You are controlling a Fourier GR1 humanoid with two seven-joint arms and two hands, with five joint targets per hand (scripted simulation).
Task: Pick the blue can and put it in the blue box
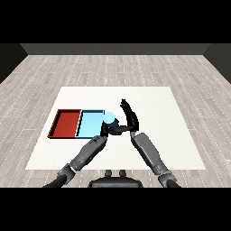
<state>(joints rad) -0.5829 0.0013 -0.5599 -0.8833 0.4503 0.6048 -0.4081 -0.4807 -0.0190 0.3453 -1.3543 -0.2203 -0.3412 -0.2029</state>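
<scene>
**Nearly there: our can hangs at the blue tray's edge**

Now we start with our left robot hand point(109, 129), which reaches across in front of us and curls round the blue can point(109, 118). The can shows as a pale blue round top just above those dark fingers, sitting at the right-hand rim of the light blue tray point(88, 122). Whether it is already over the tray floor or only beside the wall, we cannot tell from the head view.

Our right robot hand point(129, 113) stands just beside the can on its right, fingers straight and stretched away from us, holding nothing.

Beside the blue tray lies the red tray point(66, 122), touching it on the left, and both rest on the white desk point(158, 108).

We judge the step in hand to be the carry and placement. To do it well, we should bring the can further left until it is plainly inside the blue tray's walls, keep it upright, lower it until its base meets the tray floor, and only then uncurl the fingers. We should keep the right robot hand clear so it does not nudge the can, and stop short of the red tray.
</scene>
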